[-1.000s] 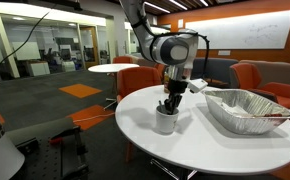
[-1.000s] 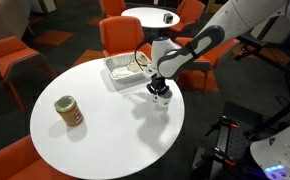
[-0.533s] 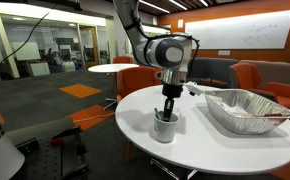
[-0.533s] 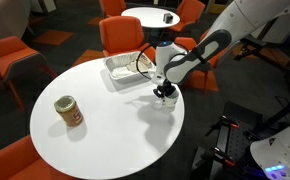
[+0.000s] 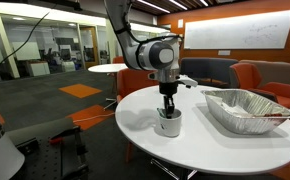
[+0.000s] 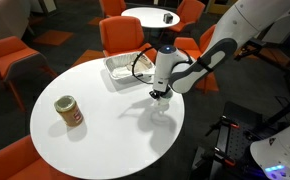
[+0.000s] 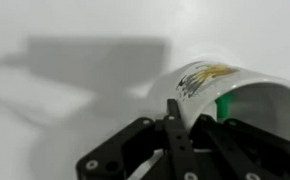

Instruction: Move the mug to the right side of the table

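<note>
We are seeing one brown jar (image 6: 68, 112) standing nearest on the worktop (image 6: 105, 145), bare surface lying open between it and the one mug (image 5: 169, 124), jaws pinching the mug's wall close to the worktop's edge, one foil tray (image 6: 123, 68) sitting beyond, one smaller round table (image 6: 150, 15) standing farthest.

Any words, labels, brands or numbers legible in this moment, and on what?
None legible.
Print on the mug: yellow and black, blurred, unreadable.
Label on the brown jar: too small to read.
Anything on the whiteboard: too faint to read.
</note>
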Tool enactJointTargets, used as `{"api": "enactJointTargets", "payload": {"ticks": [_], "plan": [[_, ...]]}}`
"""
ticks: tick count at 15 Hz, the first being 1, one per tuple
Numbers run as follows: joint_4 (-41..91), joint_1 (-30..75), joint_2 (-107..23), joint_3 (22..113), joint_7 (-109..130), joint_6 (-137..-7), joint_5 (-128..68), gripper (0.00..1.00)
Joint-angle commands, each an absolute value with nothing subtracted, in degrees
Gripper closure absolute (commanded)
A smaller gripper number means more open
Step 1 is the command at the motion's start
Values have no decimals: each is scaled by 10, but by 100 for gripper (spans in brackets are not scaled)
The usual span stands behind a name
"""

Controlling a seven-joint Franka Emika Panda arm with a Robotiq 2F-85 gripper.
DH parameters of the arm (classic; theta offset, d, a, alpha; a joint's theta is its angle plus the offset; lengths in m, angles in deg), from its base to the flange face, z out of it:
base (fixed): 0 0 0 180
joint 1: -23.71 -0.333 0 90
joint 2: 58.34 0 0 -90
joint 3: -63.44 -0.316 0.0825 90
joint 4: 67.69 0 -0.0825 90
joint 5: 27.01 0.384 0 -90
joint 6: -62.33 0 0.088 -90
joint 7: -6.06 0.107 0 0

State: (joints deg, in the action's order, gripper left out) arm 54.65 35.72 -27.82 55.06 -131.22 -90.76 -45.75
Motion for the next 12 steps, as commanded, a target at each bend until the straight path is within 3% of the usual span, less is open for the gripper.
{"api": "enactJointTargets", "payload": {"ticks": [1, 10, 11, 12], "plan": [[567, 361, -282, 550, -1325, -956, -444, 97], [545, 370, -279, 548, -1305, -916, -380, 97], [541, 363, -279, 556, -1291, -913, -380, 64], [538, 360, -279, 560, -1282, -908, -377, 63]]}}
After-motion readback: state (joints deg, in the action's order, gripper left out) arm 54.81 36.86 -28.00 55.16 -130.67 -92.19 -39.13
